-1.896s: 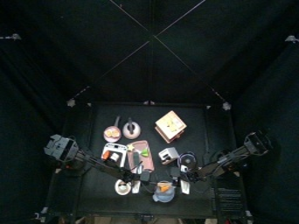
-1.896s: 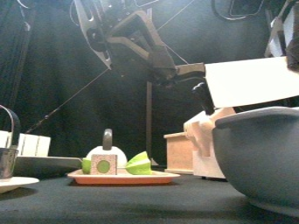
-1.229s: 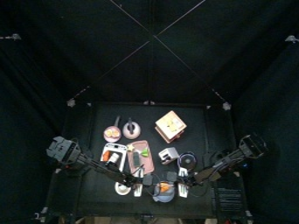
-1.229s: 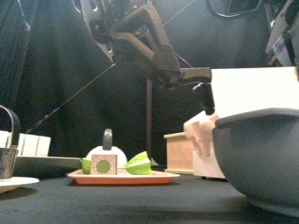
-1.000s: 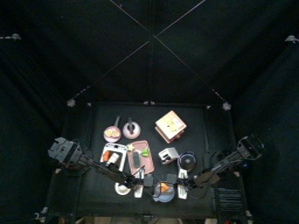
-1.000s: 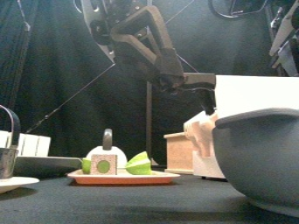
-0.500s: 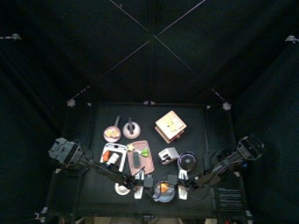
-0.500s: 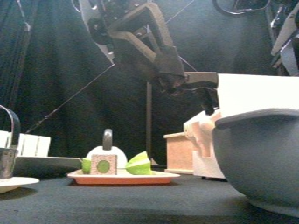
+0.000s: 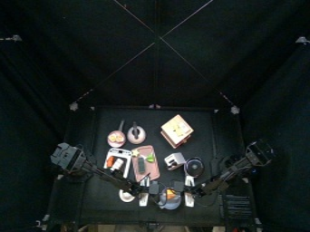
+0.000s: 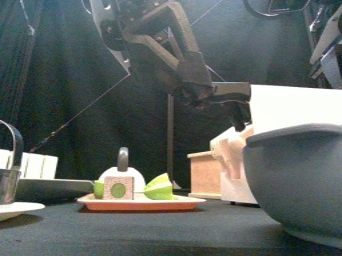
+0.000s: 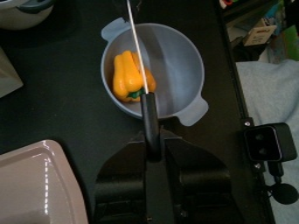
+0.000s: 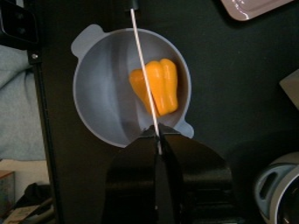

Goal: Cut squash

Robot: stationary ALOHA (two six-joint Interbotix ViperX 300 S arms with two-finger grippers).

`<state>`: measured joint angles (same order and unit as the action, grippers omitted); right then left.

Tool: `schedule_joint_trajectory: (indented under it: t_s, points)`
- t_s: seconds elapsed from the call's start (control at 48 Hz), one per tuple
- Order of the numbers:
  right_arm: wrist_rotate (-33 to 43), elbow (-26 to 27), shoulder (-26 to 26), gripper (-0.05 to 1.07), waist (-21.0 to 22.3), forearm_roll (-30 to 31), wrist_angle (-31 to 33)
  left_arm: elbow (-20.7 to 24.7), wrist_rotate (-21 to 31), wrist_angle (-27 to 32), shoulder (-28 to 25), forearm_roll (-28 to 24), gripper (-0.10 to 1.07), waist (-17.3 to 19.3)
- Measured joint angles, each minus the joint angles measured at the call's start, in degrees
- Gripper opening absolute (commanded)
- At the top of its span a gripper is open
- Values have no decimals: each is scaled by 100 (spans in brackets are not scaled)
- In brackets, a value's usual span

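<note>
A yellow-orange squash [image 11: 128,74] [image 12: 158,85] lies in a pale grey bowl [image 11: 181,48] [image 12: 103,87] at the table's front edge [image 9: 171,203]. My left gripper [image 11: 149,147] is shut on the black handle of a knife [image 11: 140,52]. Its blade reaches over the squash, seen edge-on. My right gripper [image 12: 158,147] is shut on the far end of the same blade. In the top view the left gripper [image 9: 144,192] and right gripper [image 9: 193,191] flank the bowl. In the front view a broad white blade [image 10: 297,105] hangs level above the bowl's rim [image 10: 294,135].
A pink cutting board [image 9: 145,159] lies behind the bowl, its corner close to the left arm [image 11: 35,184]. A wooden box [image 9: 177,129] stands further back; a plate [image 9: 116,138] and a cup [image 9: 175,161] stand at the front, left of the bowl. A tray [image 10: 140,203] holds green pieces.
Over two seconds the left arm came down and the white blade went from tilted to level, shifting right over the bowl. In the last half second almost nothing moved.
</note>
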<state>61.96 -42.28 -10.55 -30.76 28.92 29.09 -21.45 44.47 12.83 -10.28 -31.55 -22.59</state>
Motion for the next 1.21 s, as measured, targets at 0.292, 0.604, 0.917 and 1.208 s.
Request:
schedule_joint_trajectory:
  t_s: [0.292,0.604,0.917,1.208]
  points:
    - [9,9,0,34,0,35,0,0,-9,0,0,-9,41,0]
    - [9,70,0,34,-44,141,9,0,-9,0,97,-53,41,-35]
    - [9,70,0,34,-53,220,18,0,-18,9,97,-114,41,9]
    - [9,79,0,34,-53,352,26,-9,-9,9,70,-220,41,70]
